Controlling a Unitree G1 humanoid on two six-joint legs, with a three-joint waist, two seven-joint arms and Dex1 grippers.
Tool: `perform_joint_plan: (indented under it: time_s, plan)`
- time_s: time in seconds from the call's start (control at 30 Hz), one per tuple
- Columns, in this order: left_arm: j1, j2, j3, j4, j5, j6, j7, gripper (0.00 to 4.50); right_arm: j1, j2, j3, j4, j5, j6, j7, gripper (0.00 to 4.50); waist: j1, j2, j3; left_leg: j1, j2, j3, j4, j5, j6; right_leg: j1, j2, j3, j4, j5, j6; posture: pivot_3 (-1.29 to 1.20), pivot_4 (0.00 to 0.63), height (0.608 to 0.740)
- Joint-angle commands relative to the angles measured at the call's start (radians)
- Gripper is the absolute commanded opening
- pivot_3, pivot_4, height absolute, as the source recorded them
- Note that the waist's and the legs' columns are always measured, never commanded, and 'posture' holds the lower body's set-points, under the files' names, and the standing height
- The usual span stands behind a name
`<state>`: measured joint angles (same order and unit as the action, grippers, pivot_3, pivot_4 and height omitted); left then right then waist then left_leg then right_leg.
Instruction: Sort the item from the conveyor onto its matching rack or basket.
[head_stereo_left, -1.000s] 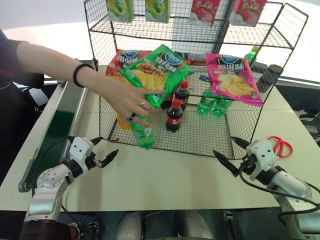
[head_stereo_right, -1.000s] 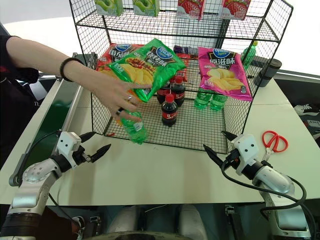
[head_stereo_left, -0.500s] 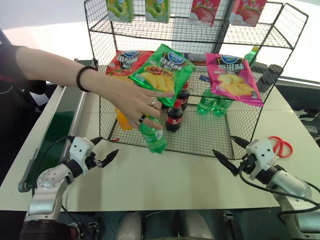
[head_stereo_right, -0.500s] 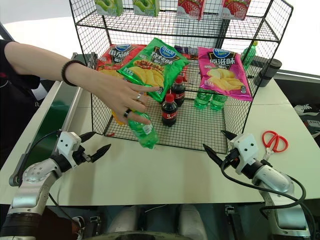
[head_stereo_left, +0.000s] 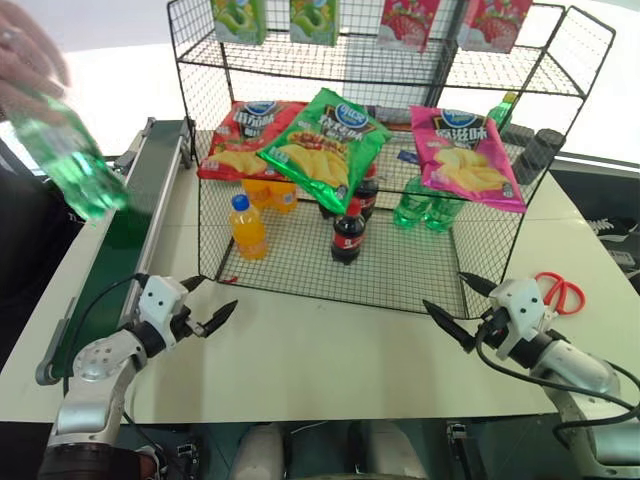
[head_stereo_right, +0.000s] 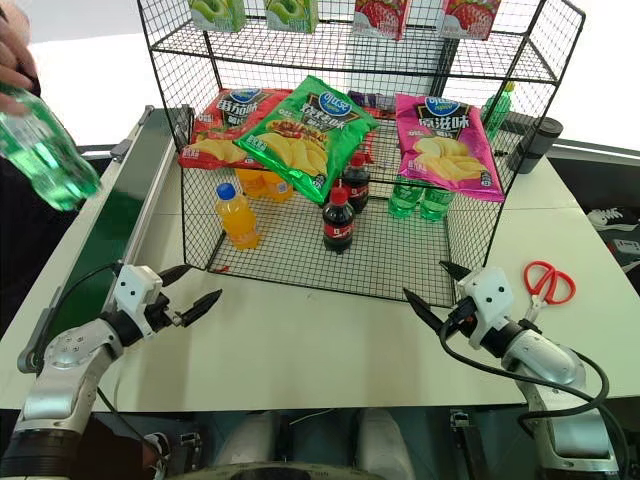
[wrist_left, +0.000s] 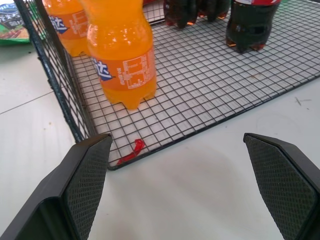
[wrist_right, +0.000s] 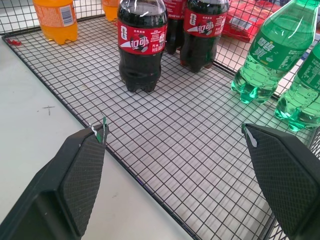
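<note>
Both our tools wait open over the surface while a person's hand holds the green bottle above the conveyor.

Our left tool (head_stereo_left: 205, 307) hovers with its black fingers spread wide, gripping nothing, just in front of the rack's (head_stereo_left: 400, 300) open front edge; our right tool (head_stereo_left: 462, 312) hangs the same way, fingers apart and empty, near the front right corner. Through the open front just beyond the left tool we see an orange-drink bottle (wrist_left: 122, 55) standing upright, and beyond the right tool a cola bottle (wrist_right: 141, 42) and two green bottles (wrist_right: 270, 50) stand in the bottom basket. Chip bags (head_stereo_left: 322, 145) lie on the shelf above. Red scissors (head_stereo_left: 560, 292) lie on the surface (head_stereo_left: 330, 360) at our right. Well off to the left, the person's hand (head_stereo_left: 25, 55) grips the green bottle (head_stereo_left: 70, 160), tilted, above the conveyor (head_stereo_left: 120, 240).
</note>
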<state>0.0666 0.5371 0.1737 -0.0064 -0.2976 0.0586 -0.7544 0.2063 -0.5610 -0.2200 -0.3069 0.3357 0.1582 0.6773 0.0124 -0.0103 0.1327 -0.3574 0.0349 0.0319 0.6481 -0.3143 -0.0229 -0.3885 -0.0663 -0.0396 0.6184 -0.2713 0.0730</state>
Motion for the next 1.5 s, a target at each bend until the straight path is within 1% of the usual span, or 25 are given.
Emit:
perform_joint_plan:
  time_s: [0.03,0.2,0.43,0.57,0.67,0.73,0.83,0.9,1.03,1.23,1.3,1.5]
  plan:
    - [0.004,-0.002,0.033,-0.046,-0.029,-0.001,0.012,4.50,-0.017,-0.002,-0.008,-0.011,0.005,-0.023,0.007,4.45,0.000,0.000,0.000,0.000,0.000,0.000,0.000,0.000,0.000,0.000,0.000,0.000,0.000,0.000,0.000,0.00,0.150,0.740]
    - [0.017,0.002,0.052,-0.057,-0.045,0.003,0.023,4.50,-0.029,-0.005,-0.007,0.000,0.005,-0.025,0.016,4.45,0.000,0.000,0.000,0.000,0.000,0.000,0.000,0.000,0.000,0.000,0.000,0.000,0.000,0.000,0.000,0.00,0.150,0.740]
    - [0.006,0.002,0.128,-0.085,-0.130,0.081,0.062,4.50,-0.057,-0.005,0.007,-0.004,0.012,-0.012,0.030,4.45,0.000,0.000,0.000,0.000,0.000,0.000,0.000,0.000,0.000,0.000,0.000,0.000,0.000,0.000,0.000,0.00,0.150,0.740]
    - [-0.030,-0.014,0.220,-0.077,-0.234,0.144,0.105,4.50,-0.085,0.005,0.049,-0.041,0.018,0.010,0.034,4.45,-0.001,0.000,0.000,0.000,0.000,0.000,0.000,0.000,0.000,0.000,0.000,0.000,0.000,0.000,0.000,0.00,0.150,0.740]
    - [-0.049,-0.025,0.274,-0.065,-0.270,0.150,0.132,4.50,-0.096,0.013,0.085,-0.072,0.024,0.028,0.033,4.45,-0.001,0.000,0.000,0.000,0.000,0.000,0.000,0.000,0.000,0.000,0.000,0.000,0.000,0.000,0.000,0.00,0.150,0.740]
    - [-0.074,-0.035,0.323,-0.039,-0.280,0.132,0.176,4.50,-0.103,0.023,0.130,-0.105,0.025,0.046,0.036,4.45,-0.001,0.000,0.000,0.000,0.000,0.000,0.000,0.000,0.000,0.000,0.000,0.000,0.000,0.000,0.001,0.00,0.150,0.740]
    - [-0.098,-0.042,0.366,-0.002,-0.268,0.100,0.221,4.50,-0.110,0.041,0.190,-0.136,0.018,0.058,0.041,4.45,-0.001,-0.001,0.000,0.000,0.001,-0.001,0.000,0.000,0.000,0.000,0.001,0.000,0.000,0.000,0.001,0.00,0.150,0.740]
    - [-0.109,-0.039,0.379,0.037,-0.222,0.064,0.265,4.50,-0.119,0.057,0.236,-0.152,0.011,0.061,0.042,4.45,-0.001,-0.001,0.000,0.000,0.000,0.000,0.000,0.000,0.000,0.000,0.002,0.000,0.000,0.000,0.001,0.00,0.150,0.740]
    - [-0.128,-0.038,0.388,0.108,-0.156,0.007,0.340,4.50,-0.137,0.085,0.312,-0.178,0.004,0.071,0.038,4.45,-0.001,-0.001,0.000,0.000,0.000,0.000,0.000,0.000,0.000,0.000,0.002,0.000,0.000,0.001,0.001,0.00,0.150,0.740]
    - [-0.146,-0.052,0.381,0.179,-0.120,-0.032,0.409,4.50,-0.172,0.139,0.434,-0.195,-0.010,0.083,0.035,4.45,-0.001,-0.005,-0.001,0.000,0.000,-0.001,0.000,0.000,0.000,0.000,0.001,0.000,0.000,0.001,0.001,0.00,0.150,0.740]
    - [-0.149,-0.057,0.378,0.189,-0.109,-0.043,0.424,4.50,-0.182,0.152,0.447,-0.193,0.001,0.089,0.032,4.45,-0.001,-0.005,-0.002,0.000,0.000,-0.001,0.000,0.000,0.000,0.000,0.000,0.000,0.000,0.001,0.001,0.00,0.150,0.740]
    - [-0.164,-0.066,0.374,0.209,-0.092,-0.059,0.455,4.50,-0.194,0.138,0.452,-0.182,-0.014,0.074,0.048,4.45,-0.001,-0.007,-0.002,0.000,0.000,-0.001,0.000,0.000,0.000,0.000,-0.001,-0.001,0.000,0.001,0.001,0.00,0.150,0.740]
